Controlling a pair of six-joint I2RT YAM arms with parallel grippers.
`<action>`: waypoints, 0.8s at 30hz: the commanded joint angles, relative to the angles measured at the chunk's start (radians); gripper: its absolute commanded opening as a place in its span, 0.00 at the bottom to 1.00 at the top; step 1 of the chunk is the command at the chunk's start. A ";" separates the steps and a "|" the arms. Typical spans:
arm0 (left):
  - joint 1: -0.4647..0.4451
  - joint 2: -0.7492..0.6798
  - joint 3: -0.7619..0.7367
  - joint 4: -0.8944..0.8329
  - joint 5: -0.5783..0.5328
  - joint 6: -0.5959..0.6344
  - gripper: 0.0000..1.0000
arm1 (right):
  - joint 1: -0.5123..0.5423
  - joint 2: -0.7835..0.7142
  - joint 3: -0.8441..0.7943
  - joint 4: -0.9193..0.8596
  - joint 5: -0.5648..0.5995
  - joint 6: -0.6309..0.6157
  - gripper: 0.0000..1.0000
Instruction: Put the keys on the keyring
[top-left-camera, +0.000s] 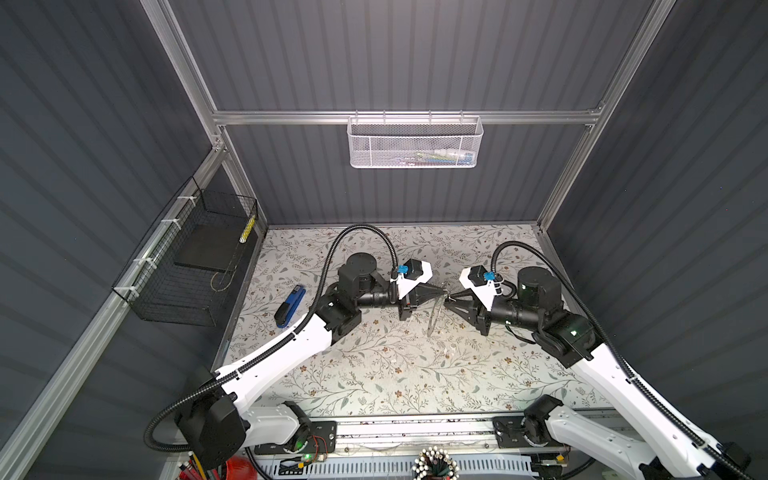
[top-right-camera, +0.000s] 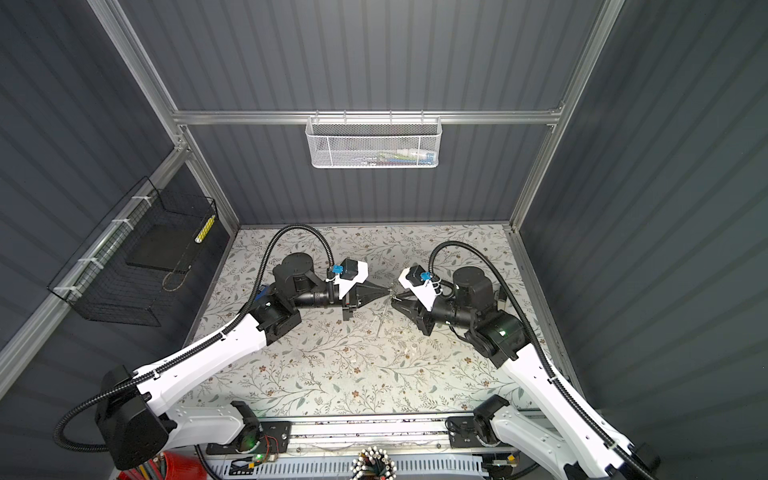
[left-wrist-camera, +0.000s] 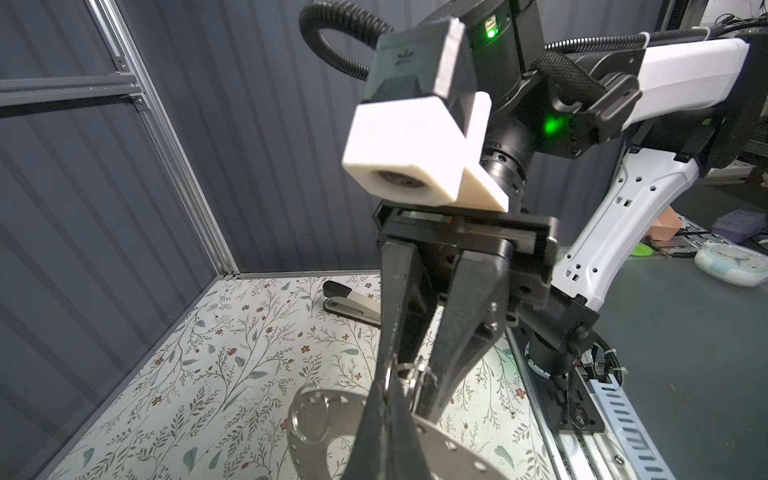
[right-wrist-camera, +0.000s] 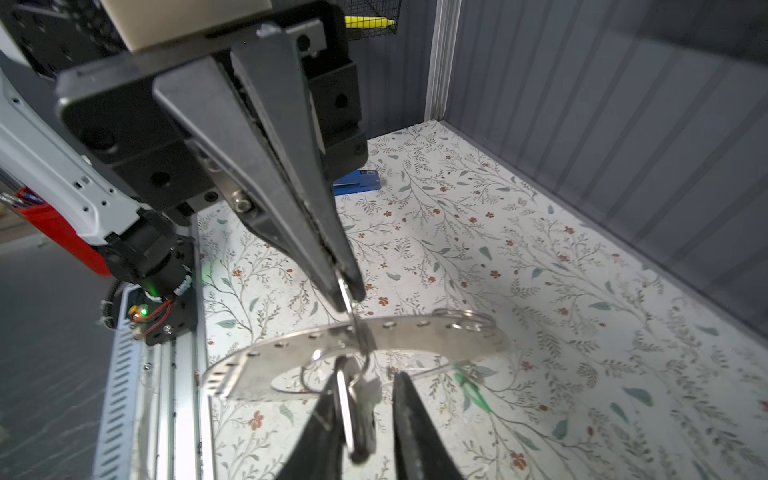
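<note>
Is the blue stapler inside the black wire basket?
No, the blue stapler lies on the flowery table, outside the black wire basket.

— Count's on! Two grippers at centre frame: left gripper (top-left-camera: 441, 293), right gripper (top-left-camera: 449, 299). One keyring (right-wrist-camera: 415, 330).
— One silver key (right-wrist-camera: 363, 409). Baskets?
— Two: white mesh basket (top-left-camera: 415, 145) upper centre, black wire basket (top-left-camera: 174, 307) far left.
— Staplers, two: blue stapler (top-left-camera: 289, 306) left of centre, grey stapler (left-wrist-camera: 353, 305) in the left wrist view.
</note>
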 joint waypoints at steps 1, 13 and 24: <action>0.007 0.004 0.005 0.048 0.002 -0.022 0.00 | -0.003 0.018 0.034 -0.019 -0.042 -0.003 0.11; 0.019 0.008 -0.059 0.229 -0.007 -0.123 0.00 | -0.001 0.130 0.120 -0.056 -0.086 -0.008 0.00; 0.020 -0.001 -0.083 0.269 -0.016 -0.131 0.00 | -0.001 0.196 0.152 -0.019 -0.147 0.009 0.00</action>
